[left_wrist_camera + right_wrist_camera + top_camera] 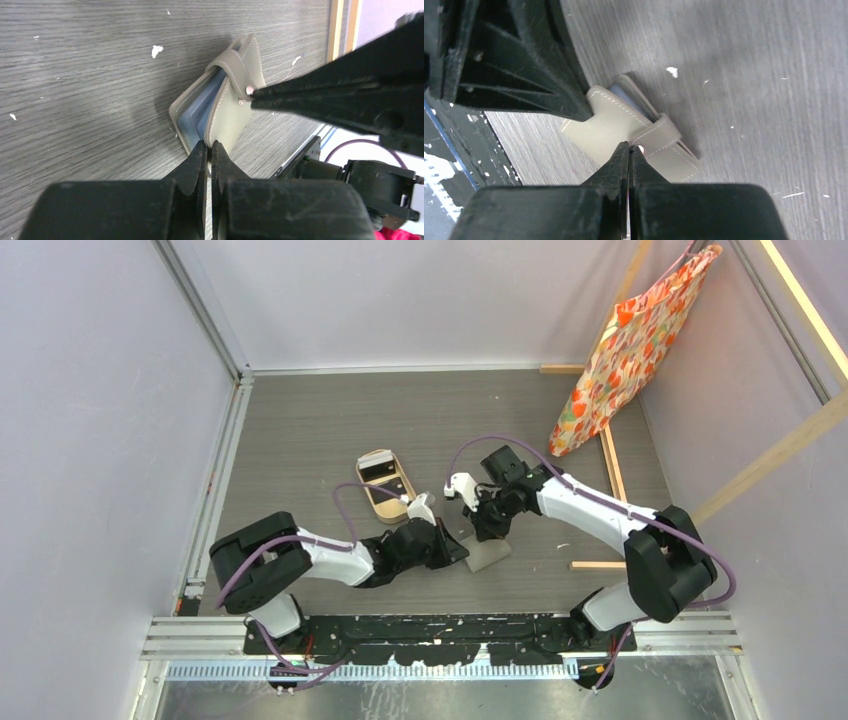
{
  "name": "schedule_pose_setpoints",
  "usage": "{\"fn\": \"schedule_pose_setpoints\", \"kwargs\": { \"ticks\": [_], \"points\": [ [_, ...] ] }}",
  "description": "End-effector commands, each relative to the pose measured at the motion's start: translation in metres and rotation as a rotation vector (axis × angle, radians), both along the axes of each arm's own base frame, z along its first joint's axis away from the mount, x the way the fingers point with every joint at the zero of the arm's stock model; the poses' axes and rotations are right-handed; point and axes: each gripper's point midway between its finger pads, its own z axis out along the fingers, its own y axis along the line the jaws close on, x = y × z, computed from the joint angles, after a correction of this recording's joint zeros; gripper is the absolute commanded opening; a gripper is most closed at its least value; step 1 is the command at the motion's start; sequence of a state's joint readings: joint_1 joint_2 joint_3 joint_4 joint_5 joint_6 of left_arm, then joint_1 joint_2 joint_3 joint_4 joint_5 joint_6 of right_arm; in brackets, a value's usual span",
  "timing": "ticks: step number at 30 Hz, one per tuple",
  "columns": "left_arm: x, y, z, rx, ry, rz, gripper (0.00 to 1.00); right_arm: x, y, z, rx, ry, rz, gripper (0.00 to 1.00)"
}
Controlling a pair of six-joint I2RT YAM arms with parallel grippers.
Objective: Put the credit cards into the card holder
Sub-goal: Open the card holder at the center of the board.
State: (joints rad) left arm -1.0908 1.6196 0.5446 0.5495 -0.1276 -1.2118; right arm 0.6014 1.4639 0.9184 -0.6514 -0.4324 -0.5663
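The card holder lay on the table just ahead of the arm bases, fold slightly agape with pale blue sleeves showing. What could be made out of the credit cards lay in the tan tray, apart from it. The left gripper had its fingers pressed together on the holder's near edge, judged to anchor it. The right gripper, fingers likewise closed, pinched the end of the snap tab, evidently to pull the flap open for loading.
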Motion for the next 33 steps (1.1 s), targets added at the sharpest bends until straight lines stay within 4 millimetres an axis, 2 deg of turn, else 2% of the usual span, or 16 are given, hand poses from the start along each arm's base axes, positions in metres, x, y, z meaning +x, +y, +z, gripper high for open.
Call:
{"fn": "schedule_pose_setpoints", "kwargs": {
  "ticks": [1,5,7,12,18,22,28,33],
  "points": [
    [-0.007,0.011,-0.008,0.125,-0.027,-0.078,0.00,0.041,0.009,0.037,0.075,-0.152,-0.099,0.01],
    [-0.009,0.011,-0.015,0.118,0.021,-0.113,0.00,0.054,0.003,0.044,0.087,-0.192,-0.168,0.01],
    [-0.008,0.009,-0.015,0.098,0.020,-0.122,0.00,0.054,0.001,0.042,0.087,-0.191,-0.173,0.01],
    [-0.005,0.005,0.011,0.087,-0.126,-0.229,0.00,0.056,0.000,0.043,0.101,-0.155,-0.195,0.01],
    [0.006,0.015,0.049,0.197,-0.374,-0.330,0.00,0.062,-0.009,0.058,0.185,-0.051,-0.285,0.01],
    [0.013,0.010,0.069,0.201,-0.465,-0.365,0.04,0.066,-0.016,0.070,0.229,-0.047,-0.327,0.01],
    [0.019,-0.004,0.077,0.204,-0.500,-0.437,0.07,0.076,-0.025,0.085,0.262,-0.072,-0.383,0.01],
    [0.015,-0.013,0.075,0.160,-0.484,-0.520,0.16,0.088,-0.036,0.092,0.263,-0.101,-0.446,0.01]
  ]
}}
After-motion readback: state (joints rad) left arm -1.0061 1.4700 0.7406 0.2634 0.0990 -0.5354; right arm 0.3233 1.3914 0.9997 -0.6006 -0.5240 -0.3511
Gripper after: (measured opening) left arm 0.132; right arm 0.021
